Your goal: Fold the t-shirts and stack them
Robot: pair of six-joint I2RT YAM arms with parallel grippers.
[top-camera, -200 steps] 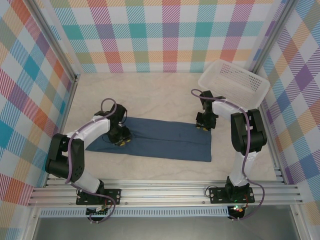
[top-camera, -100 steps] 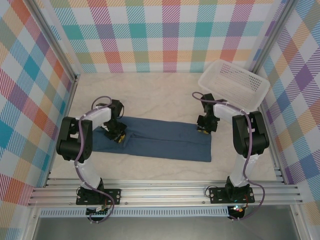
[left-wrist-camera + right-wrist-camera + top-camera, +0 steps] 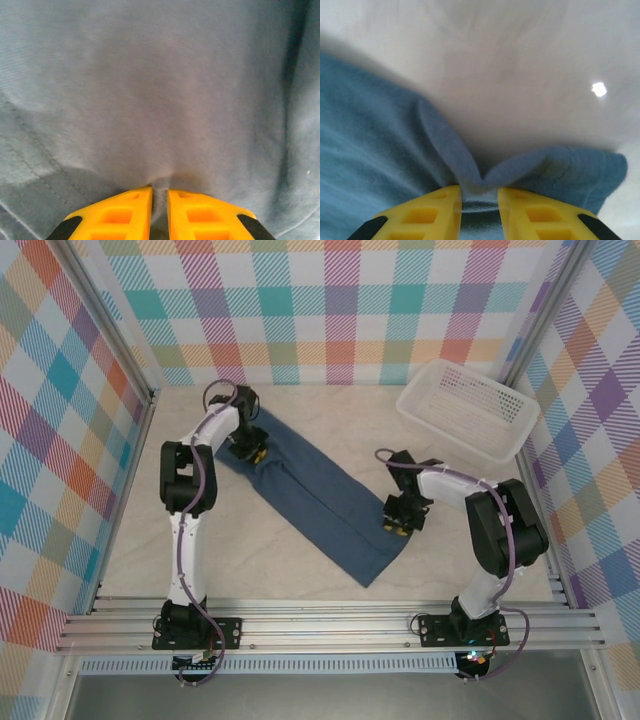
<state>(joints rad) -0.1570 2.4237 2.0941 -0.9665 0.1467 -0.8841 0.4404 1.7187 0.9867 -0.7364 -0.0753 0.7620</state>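
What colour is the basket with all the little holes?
The basket is white. It shows best in the top external view.

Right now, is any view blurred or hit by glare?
Top external: sharp and evenly lit, t-shirt crisp. Left wrist: cloth soft and hazy, close to the lens. Right wrist: one small glare spot on the table, fold by the right pincer slightly blurred.
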